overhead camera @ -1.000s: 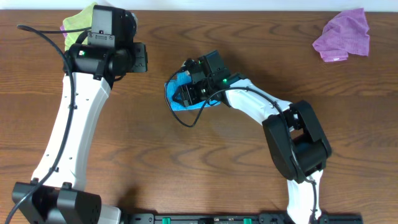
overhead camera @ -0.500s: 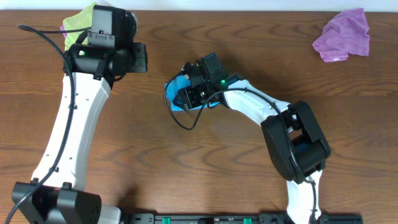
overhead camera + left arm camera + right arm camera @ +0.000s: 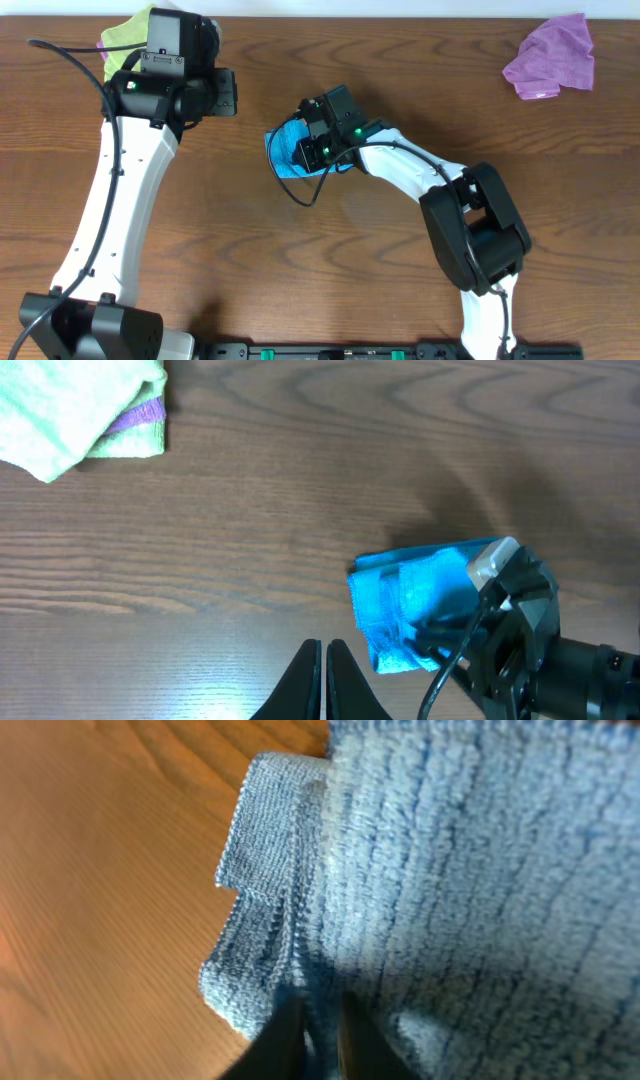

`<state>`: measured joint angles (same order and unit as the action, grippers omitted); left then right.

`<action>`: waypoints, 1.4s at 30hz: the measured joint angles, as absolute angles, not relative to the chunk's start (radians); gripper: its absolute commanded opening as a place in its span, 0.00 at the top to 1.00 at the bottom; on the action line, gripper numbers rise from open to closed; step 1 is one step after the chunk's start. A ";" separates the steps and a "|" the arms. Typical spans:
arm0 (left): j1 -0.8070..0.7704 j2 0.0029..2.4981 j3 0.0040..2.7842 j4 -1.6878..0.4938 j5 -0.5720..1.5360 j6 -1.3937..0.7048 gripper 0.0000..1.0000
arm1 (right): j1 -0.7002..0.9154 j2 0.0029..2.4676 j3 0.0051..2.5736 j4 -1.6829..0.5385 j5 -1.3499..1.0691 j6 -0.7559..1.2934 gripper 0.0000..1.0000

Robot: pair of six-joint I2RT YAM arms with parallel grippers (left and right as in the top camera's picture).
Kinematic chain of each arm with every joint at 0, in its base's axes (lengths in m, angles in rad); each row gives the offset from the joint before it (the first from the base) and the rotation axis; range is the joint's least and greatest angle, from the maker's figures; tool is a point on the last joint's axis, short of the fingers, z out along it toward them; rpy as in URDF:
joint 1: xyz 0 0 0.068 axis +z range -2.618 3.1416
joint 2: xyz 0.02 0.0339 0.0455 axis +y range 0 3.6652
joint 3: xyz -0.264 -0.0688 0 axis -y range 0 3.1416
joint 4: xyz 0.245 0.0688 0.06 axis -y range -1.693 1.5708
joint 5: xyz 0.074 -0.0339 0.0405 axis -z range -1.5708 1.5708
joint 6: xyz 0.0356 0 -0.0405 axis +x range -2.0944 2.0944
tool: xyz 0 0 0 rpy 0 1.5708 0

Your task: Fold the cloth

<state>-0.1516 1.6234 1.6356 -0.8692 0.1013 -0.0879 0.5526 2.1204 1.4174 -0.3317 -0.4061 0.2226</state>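
Note:
A small blue cloth (image 3: 286, 150) lies bunched near the middle of the wooden table, with folded layers showing at its left edge (image 3: 262, 870). My right gripper (image 3: 306, 152) is down on it from the right. In the right wrist view the right gripper (image 3: 320, 1020) is shut on a raised ridge of the cloth. The left wrist view shows the same cloth (image 3: 405, 600) with the right arm's wrist over its right side. My left gripper (image 3: 325, 658) hangs shut and empty above bare wood, left of the cloth.
A folded green cloth over a purple one (image 3: 125, 35) sits at the far left corner, partly under the left arm (image 3: 170, 80). A crumpled purple cloth (image 3: 552, 58) lies at the far right. A black cable (image 3: 300, 190) loops near the blue cloth.
The right gripper's fingers have drawn together onto a ridge of the blue cloth, and its wrist has shifted slightly. The left arm has not moved.

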 measured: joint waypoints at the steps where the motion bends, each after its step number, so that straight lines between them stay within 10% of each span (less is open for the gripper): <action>1: -0.152 1.623 1.636 -0.867 0.102 -0.088 0.94 | 0.556 2.120 1.417 -0.332 -0.397 0.227 0.99; 40: -0.152 1.623 1.636 -0.862 0.101 -0.078 0.94 | 0.635 2.120 1.510 -0.400 -0.408 0.215 0.99; 41: -0.152 1.623 1.636 -0.862 0.101 -0.077 0.94 | 0.635 2.120 1.510 -0.400 -0.406 0.215 0.92; 42: -0.152 1.623 1.636 -0.862 0.101 -0.077 0.94 | 0.635 2.120 1.510 -0.400 -0.403 0.211 0.61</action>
<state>-0.1516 1.6234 1.6356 -0.8616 0.1013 -0.0772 0.6350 2.1204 1.5101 -0.4000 -0.4026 0.2108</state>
